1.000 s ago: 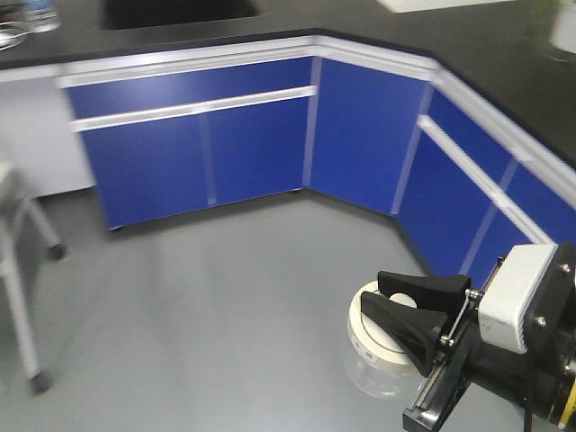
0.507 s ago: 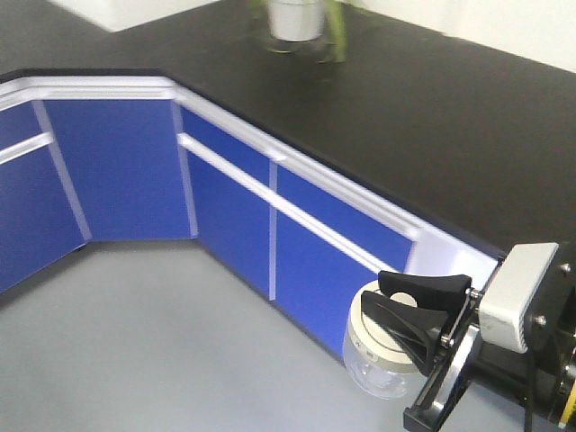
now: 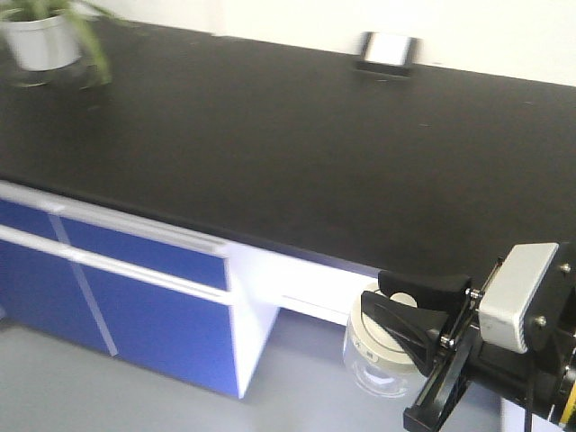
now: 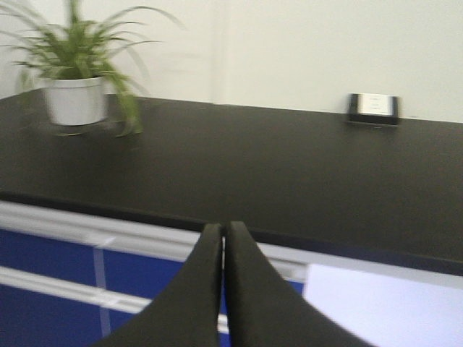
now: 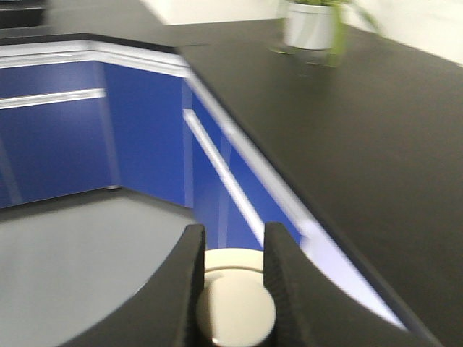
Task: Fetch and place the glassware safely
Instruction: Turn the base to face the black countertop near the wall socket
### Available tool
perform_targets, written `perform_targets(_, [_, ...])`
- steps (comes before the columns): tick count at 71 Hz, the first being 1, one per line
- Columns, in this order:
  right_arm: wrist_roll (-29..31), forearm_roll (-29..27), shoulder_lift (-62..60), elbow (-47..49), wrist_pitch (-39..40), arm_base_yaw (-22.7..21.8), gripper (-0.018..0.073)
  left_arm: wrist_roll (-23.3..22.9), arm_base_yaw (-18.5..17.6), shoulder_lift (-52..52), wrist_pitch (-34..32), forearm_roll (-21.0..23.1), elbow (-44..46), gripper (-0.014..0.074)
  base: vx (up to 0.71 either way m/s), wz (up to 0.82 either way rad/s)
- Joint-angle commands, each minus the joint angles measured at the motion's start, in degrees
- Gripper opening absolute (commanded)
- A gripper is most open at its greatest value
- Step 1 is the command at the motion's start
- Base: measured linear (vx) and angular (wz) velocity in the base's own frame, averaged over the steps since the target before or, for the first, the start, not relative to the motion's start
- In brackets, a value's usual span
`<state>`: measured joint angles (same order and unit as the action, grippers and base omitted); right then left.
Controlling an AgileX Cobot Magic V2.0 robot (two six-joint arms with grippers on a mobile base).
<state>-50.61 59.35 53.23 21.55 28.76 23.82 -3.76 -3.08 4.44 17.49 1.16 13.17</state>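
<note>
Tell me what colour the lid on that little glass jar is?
Cream-white. The lid shows best in the right wrist view.

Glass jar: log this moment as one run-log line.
right tool: shut on glass jar | left tool: shut, empty | jar: airborne, not yet on black counter
</note>
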Motion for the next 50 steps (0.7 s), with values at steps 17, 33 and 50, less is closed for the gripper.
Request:
perform_targets(17, [0.2,-1.9,-0.8,1.9,3.5,-0.3,-0.0001,-0.3,-0.2,0.9,-4.3,0.5,1.5,-0.0007,0.13,-0.74])
perform_targets(33, [0.2,-1.9,-0.8,1.9,3.5,-0.3,-0.0001,-0.3,-0.2,0.9,-4.3,0.5,1.5,-0.0007,0.14,-0.48])
perform_targets(50, [0.2,-1.9,-0.8,1.9,3.5,-0.3,-0.0001,-0.3,-0.2,0.9,-4.3,0.5,1.5,-0.0007,0.16,-0.21])
